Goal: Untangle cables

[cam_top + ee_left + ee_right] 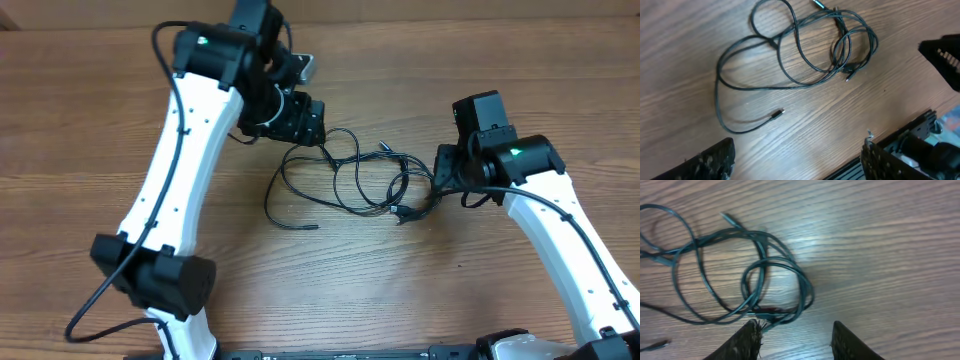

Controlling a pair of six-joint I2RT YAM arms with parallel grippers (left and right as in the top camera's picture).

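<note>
Right, the cables (pixel 362 178) lie in one loose heap on the wooden table (pixel 500 60), between the two arms, and nothing is lifted off the wood.

Off the tangle's left side hangs the left gripper (pixel 797 165), its jaws spread wide with only bare wood between them; it has hold of nothing. At the tangle's right edge sits the right gripper (pixel 797 342), jaws apart too. One finger (pixel 747 340) is just beside the tightest knot of loops but well above the strands, and no cord is pinched between the two.

One loose plug (pixel 777 114) trails out of the tangle on the near side, on a long free run of cord. Another plug (pixel 727 217) pokes out on the tangle's far side.

By my reading this is a regrasp pause, mid-task: the loops on the tangle's right half cross over one another, so plenty is left to do.

The next move, I'd judge, calls for a fresh pinch on a single strand. The free run by the trailing plug looks the easiest pick for the left claw, while the right pins the knot so the cord slides out rather than dragging the whole heap.
</note>
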